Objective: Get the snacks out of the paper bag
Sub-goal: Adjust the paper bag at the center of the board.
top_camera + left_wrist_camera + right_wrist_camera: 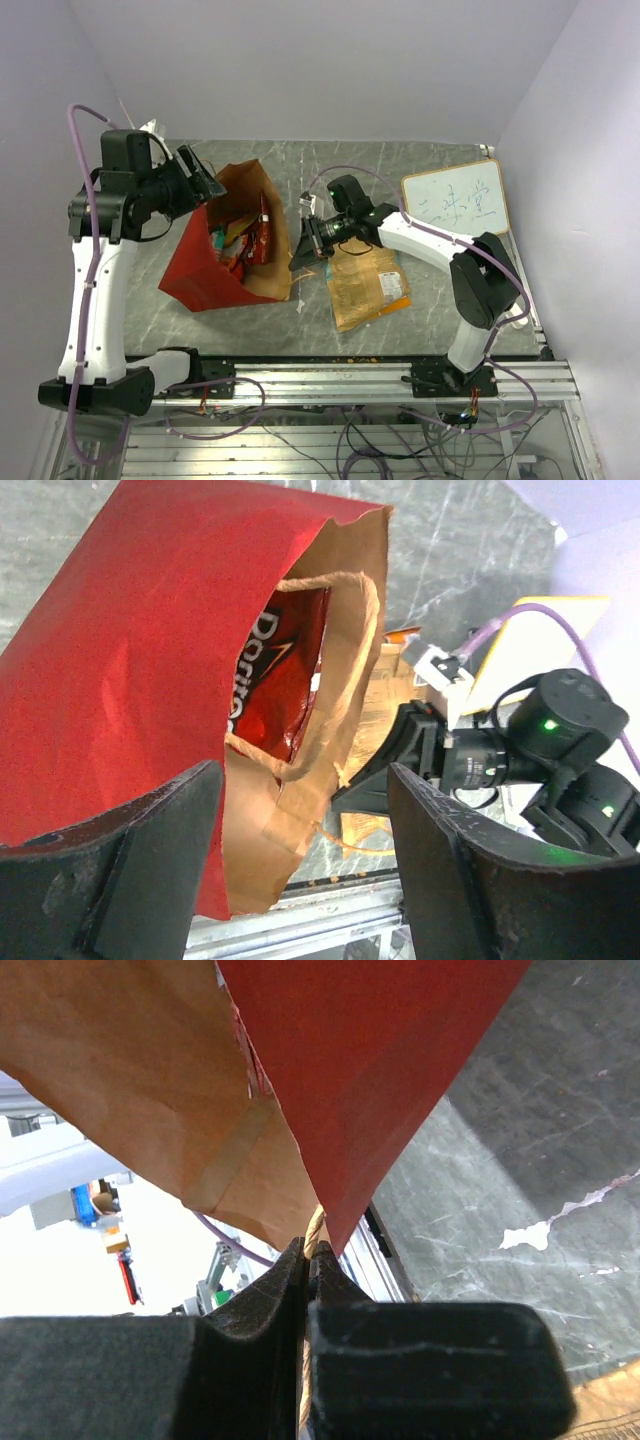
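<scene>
Paper bag [195,272]: one, red outside, kraft brown inside, mouth open, on table [420,155] left of centre.
Snacks [245,240] inside: several crinkly packets, count unclear; one red Doritos packet [285,670] legible.
One orange-brown packet [368,285] lies outside, just right of bag.
Left gripper [208,186]: fingers wide apart, empty, at bag's far rim.
Right gripper [308,1256]: fingers together, pinching twine handle [316,1222].

paper bag [190,272]: matt red paper, kraft inside | snacks [246,240]: glossy film | table [440,165]: smooth marbled grey
</scene>
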Motion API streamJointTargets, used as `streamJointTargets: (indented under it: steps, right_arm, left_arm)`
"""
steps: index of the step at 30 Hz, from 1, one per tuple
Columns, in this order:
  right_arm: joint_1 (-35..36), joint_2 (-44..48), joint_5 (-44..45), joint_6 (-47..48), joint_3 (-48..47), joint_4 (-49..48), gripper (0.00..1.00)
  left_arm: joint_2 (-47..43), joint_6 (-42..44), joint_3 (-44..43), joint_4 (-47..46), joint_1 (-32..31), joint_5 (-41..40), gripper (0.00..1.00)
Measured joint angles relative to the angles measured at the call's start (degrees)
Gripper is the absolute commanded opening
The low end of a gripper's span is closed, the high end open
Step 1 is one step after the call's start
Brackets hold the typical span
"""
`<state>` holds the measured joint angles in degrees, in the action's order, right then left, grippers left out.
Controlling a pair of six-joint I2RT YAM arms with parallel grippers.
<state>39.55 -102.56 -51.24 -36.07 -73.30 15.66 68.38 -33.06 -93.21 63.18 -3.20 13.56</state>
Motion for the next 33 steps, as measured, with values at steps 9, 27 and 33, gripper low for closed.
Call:
streamJointTargets:
  steps: [9, 27, 33]
  right_arm:
    - [0.98, 0.72, 0.44, -1.11, 0.76, -1.16, 0.0]
    - [3.34, 1.16, 0.48, -2.43, -0.63, -1.9, 0.0]
    - [7.63, 1.16, 0.2, -4.17, -0.68, -5.79, 0.0]
  left_arm:
    - [-0.55, 1.11, -4.33, -1.81, 0.0, -0.48, 0.7]
    - [19.98, 6.99, -22.62, 1.68, 5.09, 0.04, 0.07]
    - [23.15, 9.2, -24.35, -0.33, 5.79, 7.45, 0.07]
